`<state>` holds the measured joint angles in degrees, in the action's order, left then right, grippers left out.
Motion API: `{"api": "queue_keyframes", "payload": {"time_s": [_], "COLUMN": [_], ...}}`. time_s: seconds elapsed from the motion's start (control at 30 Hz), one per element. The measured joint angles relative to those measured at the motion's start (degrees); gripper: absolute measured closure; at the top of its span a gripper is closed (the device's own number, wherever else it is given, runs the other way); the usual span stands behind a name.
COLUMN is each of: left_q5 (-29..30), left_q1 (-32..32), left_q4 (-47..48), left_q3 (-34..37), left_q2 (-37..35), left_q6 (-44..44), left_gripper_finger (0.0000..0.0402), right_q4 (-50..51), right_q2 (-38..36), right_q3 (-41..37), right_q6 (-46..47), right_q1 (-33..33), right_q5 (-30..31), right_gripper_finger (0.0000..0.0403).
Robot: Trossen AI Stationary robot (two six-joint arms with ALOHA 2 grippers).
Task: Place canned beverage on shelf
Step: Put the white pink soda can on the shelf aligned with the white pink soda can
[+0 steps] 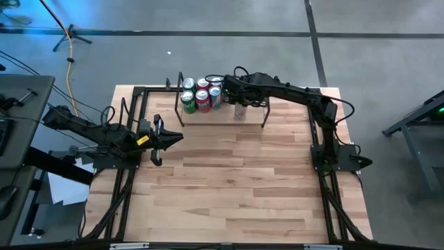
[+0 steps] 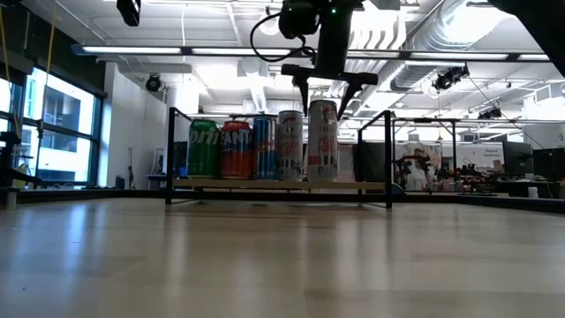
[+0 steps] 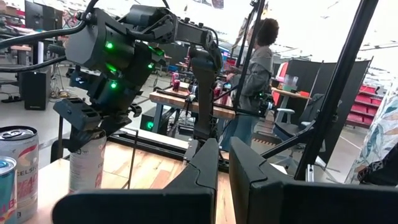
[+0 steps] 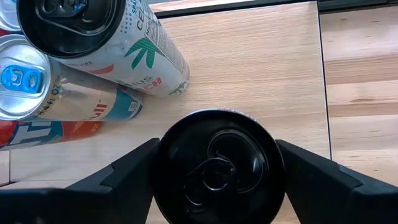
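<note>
A pale-wood table (image 1: 236, 180) fills the centre of the high view, with the shelf (image 1: 250, 117) along its upper edge. The right gripper (image 2: 324, 88) hangs directly over a tall can (image 2: 322, 140) standing upright on the shelf, fingers (image 4: 124, 171) spread either side of its black lid and apparently clear of it. Six more cans (image 2: 240, 148) stand just left of it. At middle left, the left gripper (image 1: 158, 139) rests pinched closed, empty.
</note>
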<state>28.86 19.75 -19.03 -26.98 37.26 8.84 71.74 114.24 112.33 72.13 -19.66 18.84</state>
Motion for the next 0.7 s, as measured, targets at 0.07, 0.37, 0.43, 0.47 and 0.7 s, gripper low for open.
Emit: {"api": "queue_keyframes", "payload": {"time_s": [0.07, 0.37, 0.43, 0.47, 0.7], "left_q5": [0.0, 0.0, 0.0, 0.0, 0.0], "left_q1": [0.0, 0.0, 0.0, 0.0, 0.0], "left_q4": [0.0, 0.3, 0.4, 0.4, 0.4], "left_q3": [0.0, 0.0, 0.0, 0.0, 0.0], "left_q2": [0.0, 0.0, 0.0, 0.0, 0.0], "left_q6": [0.0, 0.0, 0.0, 0.0, 0.0], "left_gripper_finger": [0.0401, 0.0401, 0.0401, 0.0401, 0.0401], "right_q4": [0.0, 2.1, 3.0, 3.2, 5.3], "right_q2": [0.0, -0.2, -0.2, -0.2, -0.2], "right_q3": [0.0, 2.2, 3.5, 4.3, 11.4], "right_q6": [0.0, -6.6, -8.8, -9.6, -17.4], "right_q1": [0.0, -1.4, -1.7, -2.0, -4.0], "right_q5": [0.0, -0.5, -0.6, -0.6, -0.9], "right_gripper_finger": [0.0107, 0.0105, 0.0105, 0.0105, 0.0105]}}
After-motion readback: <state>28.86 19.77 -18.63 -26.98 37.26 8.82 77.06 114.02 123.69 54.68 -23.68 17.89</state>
